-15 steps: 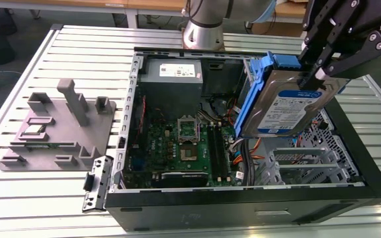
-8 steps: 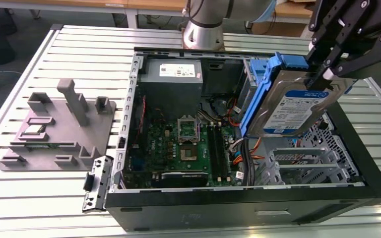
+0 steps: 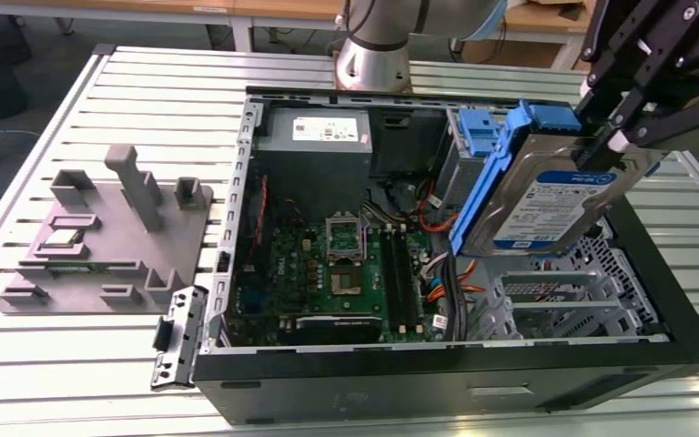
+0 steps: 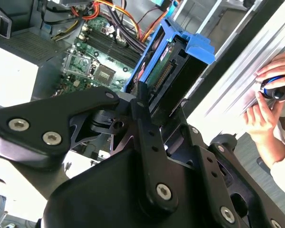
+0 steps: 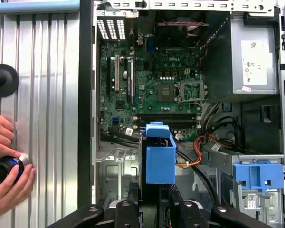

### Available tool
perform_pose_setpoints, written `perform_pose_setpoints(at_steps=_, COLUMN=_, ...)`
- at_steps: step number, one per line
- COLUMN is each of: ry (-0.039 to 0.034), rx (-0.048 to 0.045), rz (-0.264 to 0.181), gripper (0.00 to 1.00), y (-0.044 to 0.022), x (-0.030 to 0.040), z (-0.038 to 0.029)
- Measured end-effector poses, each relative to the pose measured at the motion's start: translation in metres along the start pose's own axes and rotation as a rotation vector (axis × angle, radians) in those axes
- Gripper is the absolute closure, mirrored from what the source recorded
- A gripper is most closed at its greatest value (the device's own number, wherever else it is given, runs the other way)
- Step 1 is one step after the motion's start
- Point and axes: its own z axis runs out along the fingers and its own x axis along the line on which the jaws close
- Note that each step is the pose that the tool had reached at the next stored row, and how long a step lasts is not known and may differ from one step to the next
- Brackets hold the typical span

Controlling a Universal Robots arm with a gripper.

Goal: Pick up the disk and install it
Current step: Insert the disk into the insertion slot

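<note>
Firmly, fingers (image 4: 143, 111) clamp the disk (image 3: 544, 205) aloft.

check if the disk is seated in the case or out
Out: the tool grips the disk, held tilted above the open case, not seated.

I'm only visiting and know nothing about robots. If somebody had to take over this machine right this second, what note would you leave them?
Gripper: shut on the disk, clamped on its upper edge.
Disk: off the table, held tilted in the air over the open computer case, above the metal drive cage at the exterior view's right.
Done: the disk is picked up.
Left: it is not seated in any bay yet.
Mind: a person's hands are at the table beside the case, seen in both wrist views.
</note>
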Motion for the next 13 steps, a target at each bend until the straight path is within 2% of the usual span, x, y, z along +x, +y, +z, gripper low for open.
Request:
perform_pose_setpoints(at_steps=9, ry=0.0001, rx=-0.0002, rz=0.000, gripper=0.65, y=-0.0079, x=0.0164, z=-0.0007)
perform_pose_setpoints(at_steps=13, ry=0.0000, rx=-0.0009, rz=0.000, gripper=0.65, y=-0.0104, x=0.0185, z=-0.0005)
